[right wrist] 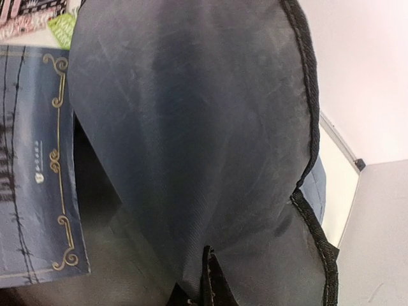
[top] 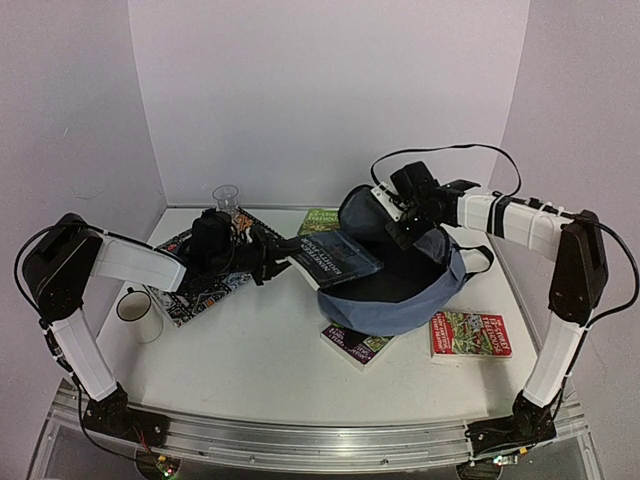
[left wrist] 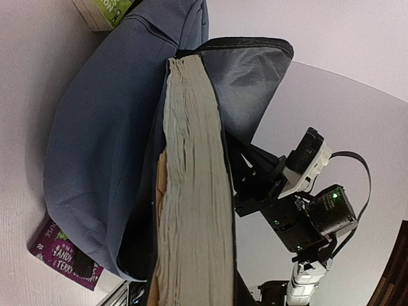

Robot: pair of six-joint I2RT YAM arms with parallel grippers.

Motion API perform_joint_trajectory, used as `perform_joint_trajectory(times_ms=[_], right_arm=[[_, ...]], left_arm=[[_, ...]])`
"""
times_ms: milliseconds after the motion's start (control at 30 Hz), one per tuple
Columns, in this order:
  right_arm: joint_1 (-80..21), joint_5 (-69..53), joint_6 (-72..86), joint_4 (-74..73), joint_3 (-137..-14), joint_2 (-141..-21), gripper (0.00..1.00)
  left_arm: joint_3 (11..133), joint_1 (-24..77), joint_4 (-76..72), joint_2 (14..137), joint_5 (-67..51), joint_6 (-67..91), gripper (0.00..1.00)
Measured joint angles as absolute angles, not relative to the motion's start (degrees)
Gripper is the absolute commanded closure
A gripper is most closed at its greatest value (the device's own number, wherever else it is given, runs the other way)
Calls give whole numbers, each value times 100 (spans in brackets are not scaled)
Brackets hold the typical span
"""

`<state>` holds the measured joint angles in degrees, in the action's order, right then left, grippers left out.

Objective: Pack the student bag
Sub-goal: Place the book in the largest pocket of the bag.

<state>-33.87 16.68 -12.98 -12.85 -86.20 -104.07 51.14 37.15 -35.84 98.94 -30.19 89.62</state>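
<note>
Student bag (top: 400, 300) is lying right of centre on the table (top: 260, 360), mouth gaping. My right gripper (top: 400, 222) is pinching its flap (top: 358, 208) up, and my left gripper (top: 283, 258) is clamping the blue book (top: 335, 258) at the opening. I'm judging a flat, straight entry best.

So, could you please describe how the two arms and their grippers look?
The left arm and right arm have white tubular links with black joints. The left gripper and right gripper are black, thin black cables loop alongside, and a green light glows on the right wrist.
</note>
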Motion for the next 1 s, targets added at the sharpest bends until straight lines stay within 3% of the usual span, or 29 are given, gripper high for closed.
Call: perform_joint_trajectory(times_ms=[667, 1000], right_arm=[[-3468, 1183, 597, -1441, -8884, -10401, 100], [-3468, 509, 1038, -1090, -8633, -10083, 100]], left_arm=[[5704, 4276, -3440, 10376, -3295, 9152, 100], [6262, 4270, -3316, 10958, -2677, 9038, 100]])
